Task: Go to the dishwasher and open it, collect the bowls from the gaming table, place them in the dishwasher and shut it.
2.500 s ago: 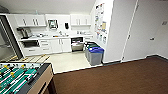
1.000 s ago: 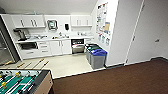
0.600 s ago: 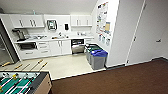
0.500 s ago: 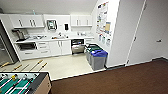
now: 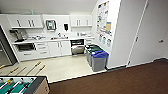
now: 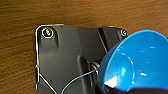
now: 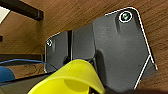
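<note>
The dishwasher (image 5: 77,46) sits under the white counter at the far wall, showing a dark opening with racks above a grey panel. In the left wrist view a blue bowl (image 6: 140,62) hangs close over the brown floor, and my left gripper (image 6: 136,91) is shut on its rim. A yellow bowl (image 7: 75,78) sits the same way in the right wrist view, with my right gripper (image 7: 105,90) shut on it. A patch of blue, likely the blue bowl (image 7: 5,73), shows at that view's edge. The gaming table is partly in view at the near left.
A blue-lidded bin (image 5: 99,60) and a green-lidded bin (image 5: 92,50) stand on the pale floor beside the white wall corner (image 5: 117,37), just right of the dishwasher. The foosball table (image 5: 21,86) is at the near left. Brown carpet (image 5: 120,80) lies in front of me.
The whole head view has shifted: the kitchenette has grown slightly nearer and more centred, and the foosball table has slid towards the lower left corner. Both bowls stay in the grippers.
</note>
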